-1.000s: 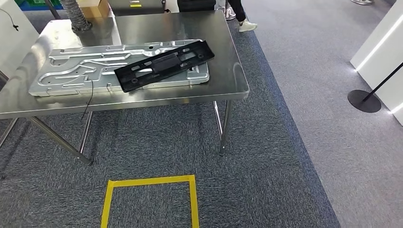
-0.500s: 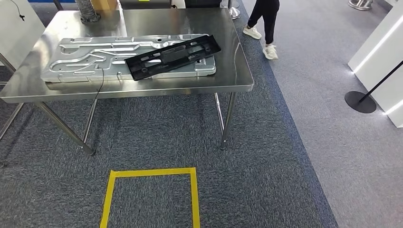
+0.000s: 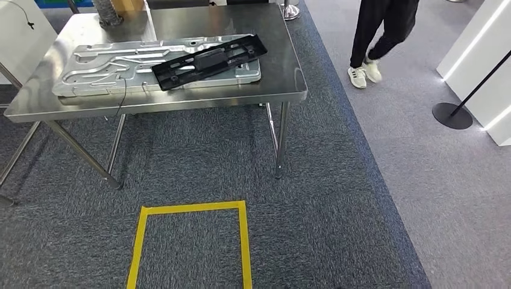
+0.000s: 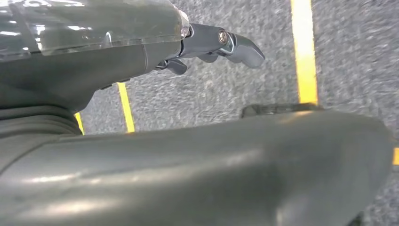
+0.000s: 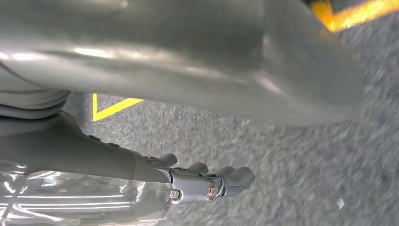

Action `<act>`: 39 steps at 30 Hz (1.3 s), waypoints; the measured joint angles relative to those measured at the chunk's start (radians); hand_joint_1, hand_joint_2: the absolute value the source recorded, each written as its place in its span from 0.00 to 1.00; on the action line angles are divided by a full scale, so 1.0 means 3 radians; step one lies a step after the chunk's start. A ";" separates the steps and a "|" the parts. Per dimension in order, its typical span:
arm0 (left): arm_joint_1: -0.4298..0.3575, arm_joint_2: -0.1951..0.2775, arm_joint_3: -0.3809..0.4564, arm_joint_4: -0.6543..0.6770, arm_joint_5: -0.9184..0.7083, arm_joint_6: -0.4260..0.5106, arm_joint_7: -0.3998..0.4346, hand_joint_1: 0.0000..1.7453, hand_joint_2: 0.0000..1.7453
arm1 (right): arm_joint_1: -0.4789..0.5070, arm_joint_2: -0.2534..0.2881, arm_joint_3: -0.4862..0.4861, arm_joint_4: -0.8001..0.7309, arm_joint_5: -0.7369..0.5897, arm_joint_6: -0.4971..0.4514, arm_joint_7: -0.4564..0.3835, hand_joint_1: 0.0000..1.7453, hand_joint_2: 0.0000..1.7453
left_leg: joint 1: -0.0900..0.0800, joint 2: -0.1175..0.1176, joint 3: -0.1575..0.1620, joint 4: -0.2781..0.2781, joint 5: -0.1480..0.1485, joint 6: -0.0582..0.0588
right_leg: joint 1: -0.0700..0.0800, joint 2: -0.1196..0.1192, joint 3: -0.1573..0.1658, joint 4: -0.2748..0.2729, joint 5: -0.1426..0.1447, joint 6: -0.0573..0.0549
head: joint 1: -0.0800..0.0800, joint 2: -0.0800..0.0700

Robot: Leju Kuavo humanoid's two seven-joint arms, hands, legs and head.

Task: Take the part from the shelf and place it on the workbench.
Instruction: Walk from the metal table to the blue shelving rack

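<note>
Head view: part lies on the workbench, both hands empty

Head view shows the black part (image 3: 209, 61) lying flat and slantwise on a silver stamped plate (image 3: 102, 66) on the steel workbench (image 3: 283, 78). Yellow floor tape (image 3: 191, 208) marks a square on the grey carpet before it. A person (image 3: 379, 36) walks to the right of the bench. In the wrist views the left hand (image 4: 207, 44) and the right hand (image 5: 202, 181) hang over the carpet, fingers loosely extended, holding nothing

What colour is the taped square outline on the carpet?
Yellow taped square outline on grey carpet, clearest in the head view.
</note>
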 joint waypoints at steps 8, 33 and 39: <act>-0.0026 0.0000 -0.0003 0.0000 -0.0008 0.0000 0.0005 0.00 0.00 | 0.0001 0.0001 0.0000 0.0000 0.0000 -0.0010 -0.0035 0.00 0.00 | -0.0011 -0.0003 0.0709 -0.0374 -0.0003 0.0050 | 0.0042 -0.0005 -0.0375 0.0110 0.0248 0.0044 | 0.0000 0.0000; -0.0012 -0.0014 -0.0065 0.0000 -0.0038 0.0049 -0.0019 0.00 0.25 | 0.0026 -0.0001 0.0001 0.0000 -0.0008 -0.0105 -0.0040 0.00 1.00 | 0.0002 0.0005 -0.0121 0.0437 -0.0099 -0.0012 | 0.0014 -0.0021 0.0123 -0.0079 -0.0062 -0.0010 | 0.0001 0.0000; -0.0013 -0.0013 -0.0073 0.0000 -0.0040 0.0048 -0.0012 0.00 1.00 | 0.0025 0.0005 0.0001 0.0001 -0.0011 -0.0052 -0.0020 0.00 1.00 | 0.0003 0.0002 0.0457 -0.0433 0.0200 0.0021 | 0.0015 -0.0009 0.0028 0.0033 -0.0074 0.0060 | 0.0001 0.0000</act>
